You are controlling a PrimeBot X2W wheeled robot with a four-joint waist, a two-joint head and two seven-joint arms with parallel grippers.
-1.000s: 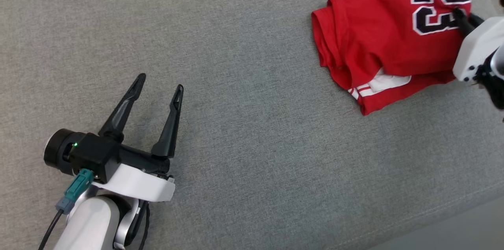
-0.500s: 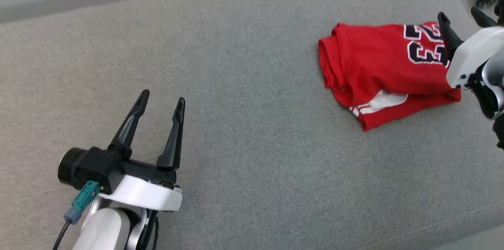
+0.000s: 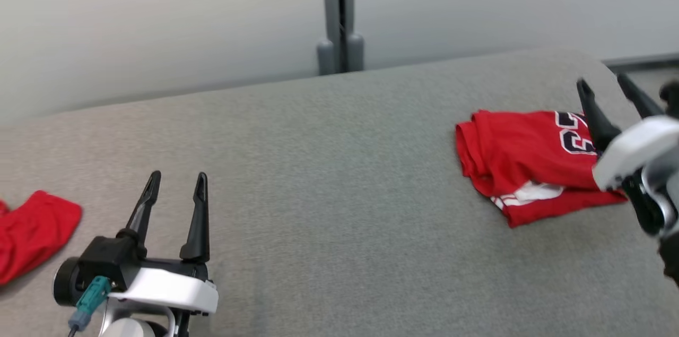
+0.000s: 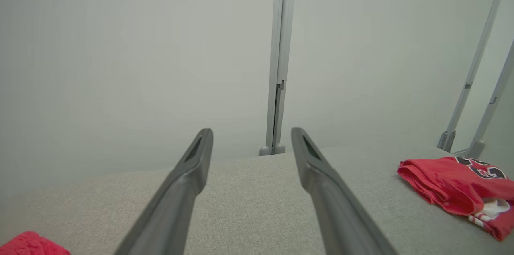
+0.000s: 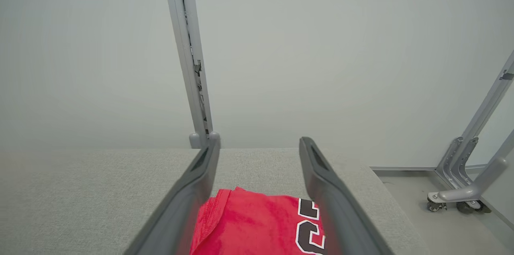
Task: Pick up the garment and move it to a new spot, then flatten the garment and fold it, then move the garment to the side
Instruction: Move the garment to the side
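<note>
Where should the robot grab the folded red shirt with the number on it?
Probably its number end, pinching all layers from above on the robot's right: the folded red shirt lies flat on the grey cushion, and the open right gripper hovers over that end.

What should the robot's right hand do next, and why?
Probably lift the right hand up and back, clear of the folded red jersey. Its fingers stand open over the jersey, gripping nothing, and the jersey lies folded near the right end of the grey cushion, so that piece looks finished. Another red garment lies near the open left hand.
</note>
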